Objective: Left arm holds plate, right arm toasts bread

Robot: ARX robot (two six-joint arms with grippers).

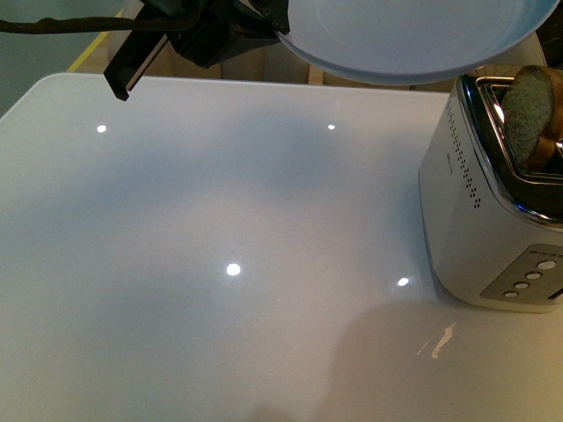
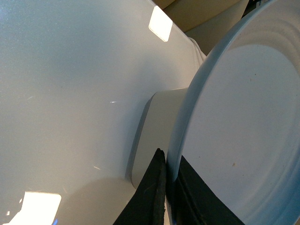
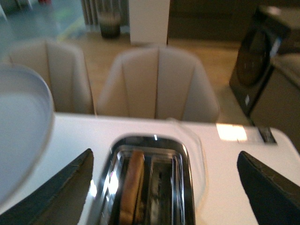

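Left claw (image 2: 166,187): clamped on the rim of the plate (image 1: 413,35), held aloft over the table (image 1: 220,220), just beside the toaster (image 1: 479,220).
Right claw (image 3: 164,159): jaws wide, empty, above the toaster.
Bread (image 1: 528,110): on edge in the slot nearer the plate, top protruding.
Key relation: bread below the right claw, offset plateward, flat faces toward its fingers; right arm nearer.

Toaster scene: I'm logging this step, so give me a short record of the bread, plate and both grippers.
bread: standing in a toaster slot, top sticking out
toaster: on the white table, at the robot's right
plate: lifted off the table, gripped at its rim
left gripper: shut on plate
right gripper: open, empty, above toaster
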